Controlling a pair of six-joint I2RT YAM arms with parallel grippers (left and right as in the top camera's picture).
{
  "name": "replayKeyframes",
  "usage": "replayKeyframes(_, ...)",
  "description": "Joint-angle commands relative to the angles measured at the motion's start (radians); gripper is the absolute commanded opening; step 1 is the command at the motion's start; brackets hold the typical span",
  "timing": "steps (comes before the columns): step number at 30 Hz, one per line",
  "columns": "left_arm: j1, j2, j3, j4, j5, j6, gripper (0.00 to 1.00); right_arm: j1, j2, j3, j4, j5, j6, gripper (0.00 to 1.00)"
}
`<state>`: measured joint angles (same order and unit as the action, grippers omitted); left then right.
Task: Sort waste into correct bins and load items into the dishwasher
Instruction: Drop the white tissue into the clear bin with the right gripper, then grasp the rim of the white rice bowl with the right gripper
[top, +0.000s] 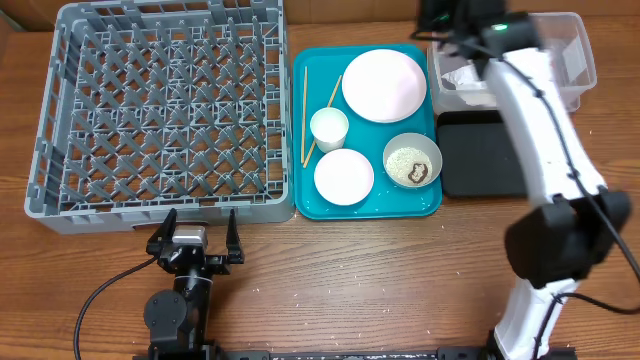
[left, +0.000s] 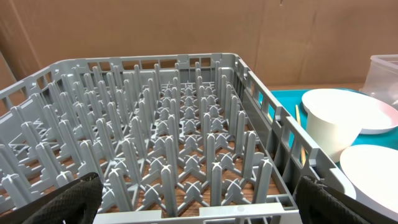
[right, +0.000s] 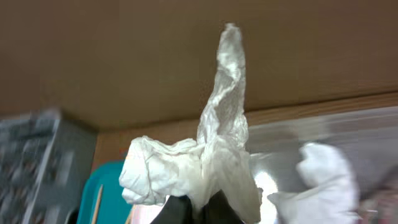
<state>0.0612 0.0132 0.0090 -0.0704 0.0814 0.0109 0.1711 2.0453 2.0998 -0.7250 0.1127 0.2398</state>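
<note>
My right gripper (right: 202, 213) is shut on a crumpled white napkin (right: 208, 158) and holds it up over the clear tub (top: 580, 62) at the back right; in the overhead view the gripper (top: 447, 30) is over the tub's left end. More white paper (top: 462, 78) lies in the tub. The black tray (top: 482, 155) sits in front of it. On the teal tray (top: 372, 207) are the plate (top: 384, 84), cup (top: 329, 127), small dish (top: 343, 176), bowl (top: 427, 150) with rice (top: 403, 162) and a brown scrap, and chopsticks (top: 305, 110). My left gripper (top: 200, 235) is open and empty in front of the grey rack (top: 160, 208). The red wrapper is blurred at the right wrist view's lower right edge.
The grey rack (left: 180, 124) holds nothing and fills the left wrist view, with the cup (left: 329, 124) and dish (left: 373, 168) at its right. The right arm stretches over the black tray. A few rice grains lie on the table in front of the teal tray.
</note>
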Motion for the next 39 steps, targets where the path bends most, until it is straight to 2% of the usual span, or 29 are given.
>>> replayKeyframes(1,0.007,-0.009,-0.004,-0.001,-0.004,0.012,1.0,-0.09,0.058,-0.02,-0.011,0.067,0.111,0.04)
replayKeyframes(8,0.007,-0.009,-0.004,-0.001,-0.004,0.012,1.0,-0.181,0.127,-0.021,-0.004,0.063,0.154,0.04)
replayKeyframes(13,0.007,-0.009,-0.004,-0.001,-0.004,0.012,1.0,-0.201,0.175,-0.021,0.003,0.063,0.154,0.1)
replayKeyframes(14,0.007,-0.009,-0.004,-0.001,-0.004,0.012,1.0,-0.2,0.184,-0.021,0.005,0.063,0.154,0.14)
replayKeyframes(15,0.007,-0.009,-0.004,-0.001,-0.004,0.012,1.0,-0.2,0.188,-0.021,0.008,0.062,0.154,0.24)
replayKeyframes(16,0.007,-0.009,-0.004,-0.001,-0.004,0.012,1.0,-0.2,0.189,-0.021,0.009,0.063,0.154,0.36)
replayKeyframes(17,0.007,-0.009,-0.004,-0.001,-0.004,0.012,1.0,-0.2,0.189,-0.021,0.01,0.062,0.154,0.54)
replayKeyframes(19,0.007,-0.009,-0.004,-0.001,-0.004,0.012,1.0,-0.198,0.188,-0.021,0.016,0.062,0.154,0.76)
replayKeyframes(21,0.007,-0.009,-0.004,-0.001,-0.004,0.012,1.0,-0.198,0.182,-0.019,0.021,0.056,0.154,0.88)
replayKeyframes(24,0.007,-0.009,-0.004,-0.001,-0.004,0.012,1.0,-0.198,0.154,-0.016,0.014,0.0,0.152,0.92)
replayKeyframes(27,0.007,-0.009,-0.004,-0.001,-0.004,0.012,1.0,-0.196,0.056,-0.016,-0.031,-0.148,0.15,0.98)
replayKeyframes(33,0.007,-0.009,-0.004,-0.001,-0.004,0.012,1.0,-0.19,-0.112,-0.016,-0.202,-0.362,0.15,0.99)
replayKeyframes(39,0.007,-0.009,-0.004,-0.001,-0.004,0.012,1.0,-0.129,-0.183,-0.016,-0.419,-0.398,0.15,0.97)
